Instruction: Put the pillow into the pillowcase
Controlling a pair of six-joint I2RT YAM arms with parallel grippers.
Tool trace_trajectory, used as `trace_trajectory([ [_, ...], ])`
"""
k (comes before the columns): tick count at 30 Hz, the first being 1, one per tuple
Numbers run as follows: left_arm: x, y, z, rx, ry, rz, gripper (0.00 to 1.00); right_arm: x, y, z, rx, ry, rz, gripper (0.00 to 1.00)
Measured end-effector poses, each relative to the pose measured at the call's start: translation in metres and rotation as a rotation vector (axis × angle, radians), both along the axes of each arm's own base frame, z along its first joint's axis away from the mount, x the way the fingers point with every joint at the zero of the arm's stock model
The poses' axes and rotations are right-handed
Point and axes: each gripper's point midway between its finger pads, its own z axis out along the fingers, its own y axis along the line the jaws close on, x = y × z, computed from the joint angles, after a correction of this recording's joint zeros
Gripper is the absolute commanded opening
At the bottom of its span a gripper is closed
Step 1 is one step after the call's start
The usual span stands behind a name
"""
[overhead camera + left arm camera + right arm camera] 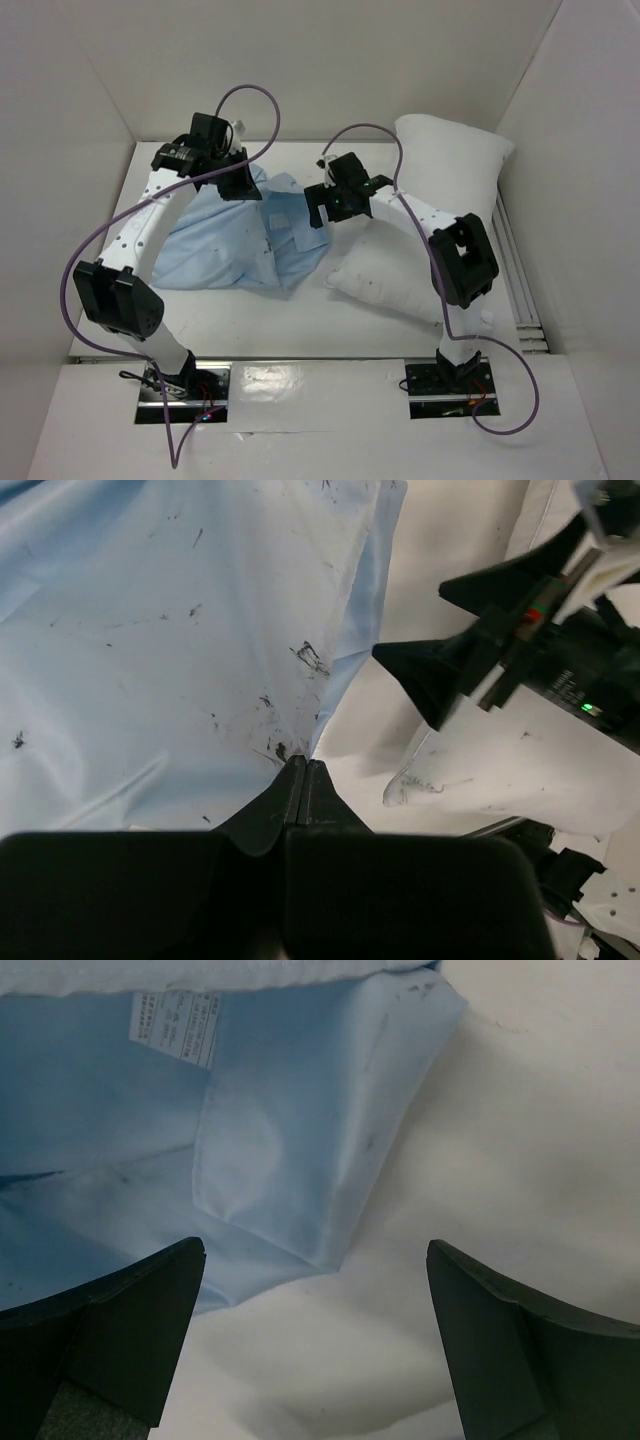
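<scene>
The pillow (450, 170) lies on the right side of the table (260, 320), stretching from the far right corner down toward the right arm's base, which partly covers its near end. The pillowcase (215, 245) is spread in a wrinkled heap on the left half of the table, and its right edge reaches the pillow's left side.

The left gripper (303, 770) sits at the far edge of the blue cloth with its fingers pressed tightly together. The hem of the pillowcase runs straight into the tips, so it looks clamped on that edge, though the pinch itself is hard to make out from the wrist view.

The right gripper (315, 1250) hangs over the spot where blue cloth meets white, its two fingers spread wide apart and holding nothing. Below it a folded corner of the pillowcase lies on the table beside the pillow, and a small white printed label (175, 1025) shows on the blue fabric near its hem.
</scene>
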Motion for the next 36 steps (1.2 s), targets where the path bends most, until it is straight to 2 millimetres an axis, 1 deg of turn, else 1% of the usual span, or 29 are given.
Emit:
trace_trajectory([
  [1,-0.001,0.001,0.000,-0.004,0.004,-0.003,0.00,0.001,0.003,-0.007,-0.009,0.006,0.010,0.99],
  [3,-0.003,0.004,0.001,-0.010,0.010,-0.003,0.00,0.007,0.009,-0.014,-0.017,0.007,0.022,0.99],
  [5,-0.005,0.007,0.003,-0.014,0.012,0.003,0.00,0.018,0.016,-0.013,-0.017,-0.011,0.033,0.99],
  [8,-0.008,0.012,0.010,-0.020,0.003,0.010,0.00,0.043,0.026,0.000,-0.013,-0.077,0.026,0.99],
  [12,-0.013,0.015,0.020,-0.026,-0.016,-0.002,0.00,0.075,0.039,0.030,0.002,-0.187,0.009,0.99],
  [14,-0.014,0.015,0.023,-0.029,-0.023,-0.006,0.00,0.085,0.042,0.038,0.013,-0.225,-0.002,0.99],
  [16,-0.016,0.015,0.025,-0.033,-0.025,-0.008,0.00,0.094,0.046,0.043,0.026,-0.254,-0.009,0.95],
  [19,-0.016,0.017,0.030,-0.038,-0.030,-0.006,0.00,0.103,0.055,0.039,0.043,-0.266,-0.001,0.79],
  [20,-0.015,0.017,0.033,-0.041,-0.034,-0.004,0.00,0.105,0.058,0.035,0.050,-0.263,0.005,0.72],
  [21,-0.015,0.018,0.035,-0.045,-0.039,-0.004,0.00,0.105,0.060,0.033,0.056,-0.262,0.009,0.62],
  [22,-0.014,0.019,0.038,-0.049,-0.046,-0.003,0.00,0.105,0.062,0.030,0.061,-0.258,0.019,0.45],
  [24,-0.014,0.021,0.043,-0.059,-0.057,0.000,0.00,0.106,0.068,0.031,0.084,-0.263,0.038,0.26],
  [25,-0.014,0.023,0.046,-0.062,-0.062,0.003,0.00,0.106,0.070,0.033,0.095,-0.270,0.047,0.05],
  [26,-0.015,0.025,0.049,-0.067,-0.068,0.006,0.00,0.107,0.072,0.036,0.106,-0.282,0.054,0.00],
  [28,-0.015,0.028,0.053,-0.074,-0.080,0.013,0.00,0.111,0.076,0.044,0.129,-0.308,0.052,0.00],
  [30,-0.016,0.033,0.058,-0.076,-0.089,0.022,0.00,0.113,0.072,0.051,0.129,-0.333,0.029,0.00],
  [32,-0.016,0.037,0.063,-0.078,-0.101,0.030,0.00,0.112,0.061,0.058,0.120,-0.354,-0.016,0.00],
  [33,-0.015,0.039,0.065,-0.078,-0.106,0.035,0.00,0.110,0.055,0.065,0.119,-0.366,-0.042,0.00],
  [34,-0.016,0.041,0.066,-0.077,-0.109,0.038,0.00,0.107,0.049,0.074,0.120,-0.379,-0.064,0.00],
  [36,-0.017,0.046,0.068,-0.070,-0.116,0.042,0.00,0.101,0.034,0.100,0.128,-0.417,-0.118,0.00],
])
